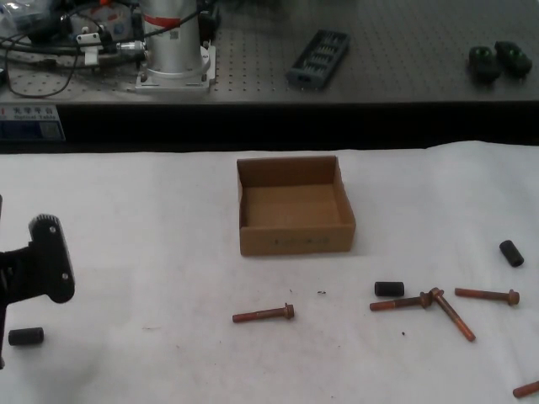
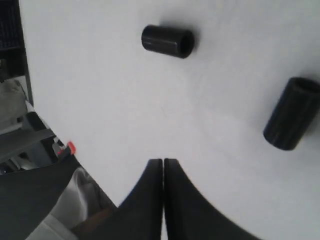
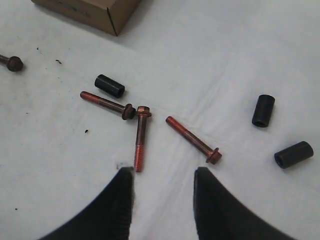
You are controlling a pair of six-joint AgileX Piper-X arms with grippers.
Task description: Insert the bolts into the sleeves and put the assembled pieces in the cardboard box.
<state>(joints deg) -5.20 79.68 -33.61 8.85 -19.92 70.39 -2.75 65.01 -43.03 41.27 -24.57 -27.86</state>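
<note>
The open cardboard box [image 1: 295,241] stands mid-bench with nothing in it. In front of it lies one copper bolt [image 1: 264,315], and several more bolts [image 1: 450,313] are scattered to its right with two black sleeves [image 1: 388,289] [image 1: 511,252]. My right gripper [image 3: 163,175] hangs open well above the cloth, with three bolts [image 3: 141,137] [image 3: 194,140] [image 3: 107,104] and three sleeves [image 3: 109,85] [image 3: 263,110] [image 3: 293,154] in view below. My left gripper [image 2: 163,166] is shut on nothing, with two sleeves [image 2: 167,41] [image 2: 292,120] lying ahead of it. The left arm [image 1: 46,261] is at the bench's left edge, near a sleeve [image 1: 25,336].
White cloth [image 1: 152,252] covers the bench. Behind it a perforated metal table carries a silver robot base [image 1: 173,46], cables, a dark tray [image 1: 318,57] and two dark round parts [image 1: 498,61]. A box corner [image 3: 95,14] and a bolt head [image 3: 11,62] lie beyond the right gripper.
</note>
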